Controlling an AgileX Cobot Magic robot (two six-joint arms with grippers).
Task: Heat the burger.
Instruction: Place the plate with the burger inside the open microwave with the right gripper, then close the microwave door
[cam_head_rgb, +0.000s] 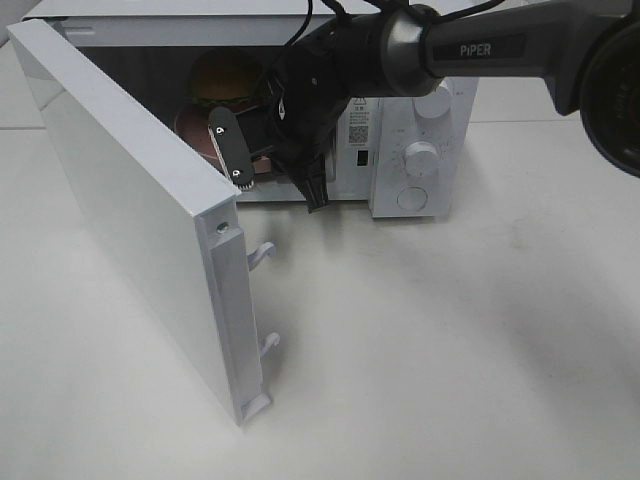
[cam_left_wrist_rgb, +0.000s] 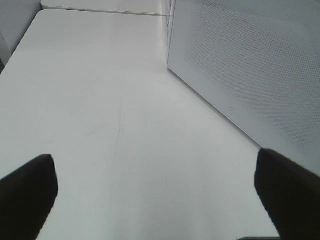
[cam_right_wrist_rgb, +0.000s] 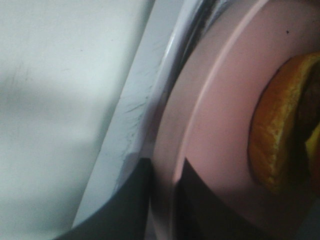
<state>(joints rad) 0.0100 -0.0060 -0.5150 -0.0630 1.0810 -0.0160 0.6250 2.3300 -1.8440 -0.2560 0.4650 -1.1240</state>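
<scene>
The burger (cam_head_rgb: 225, 80) with its brown bun sits on a pink plate (cam_head_rgb: 192, 130) inside the open white microwave (cam_head_rgb: 400, 70). My right gripper (cam_head_rgb: 245, 170) reaches into the cavity from the right and is shut on the plate's front rim. In the right wrist view the two dark fingers (cam_right_wrist_rgb: 125, 205) clamp the pink plate's rim (cam_right_wrist_rgb: 220, 100), with the gripper (cam_right_wrist_rgb: 165, 172) at the cavity's sill, and the burger's bun (cam_right_wrist_rgb: 280, 130) is close behind. My left gripper (cam_left_wrist_rgb: 155, 200) is open and empty, low over the white table; it is out of the high view.
The microwave door (cam_head_rgb: 130, 220) swings wide open toward the front left, with its latch hooks (cam_head_rgb: 262, 252) sticking out. Its outer face (cam_left_wrist_rgb: 250, 75) stands just beside my left gripper. The control knobs (cam_head_rgb: 422, 158) are on the microwave's right. The table (cam_head_rgb: 450, 350) is white.
</scene>
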